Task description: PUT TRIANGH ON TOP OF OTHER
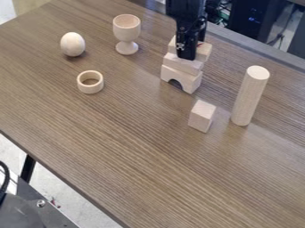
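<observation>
Nearest us on the brown, finely streaked wood-grain table [137,147], we see one pale wooden block [202,116], flat-faced and sharp-edged. Just beside it, one tall, round wooden cylinder [249,96] stands on end. Farther back we count one short, hollow wooden ring [90,88] at left and one wooden arch block [183,78] with a rounded cutout. On the arch lies one smooth middle block [184,65]; above that is one top piece [204,50], partly hidden by the black gripper [186,57]. We cannot tell if this top piece is the triangle, nor whether the gripper is apart, together or clamped on it. Farthest, at left, are one smooth wooden ball [72,44] and one stemmed, round-bowled wooden goblet [126,32].
</observation>
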Tool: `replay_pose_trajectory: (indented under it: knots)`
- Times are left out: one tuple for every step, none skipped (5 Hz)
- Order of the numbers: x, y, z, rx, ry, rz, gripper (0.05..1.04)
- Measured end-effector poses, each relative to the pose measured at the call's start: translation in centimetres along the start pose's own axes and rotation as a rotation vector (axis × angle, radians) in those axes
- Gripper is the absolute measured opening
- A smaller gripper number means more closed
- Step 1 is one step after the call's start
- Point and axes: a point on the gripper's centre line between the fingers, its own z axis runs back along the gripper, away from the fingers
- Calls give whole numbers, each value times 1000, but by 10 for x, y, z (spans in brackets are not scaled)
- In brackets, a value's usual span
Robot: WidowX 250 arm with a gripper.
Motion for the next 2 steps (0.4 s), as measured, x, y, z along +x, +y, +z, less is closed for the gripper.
replay_pose_trajectory:
  knots:
    - [1,0,0,1,-4,-1,556]
    - [1,0,0,-3,-5,-2,556]
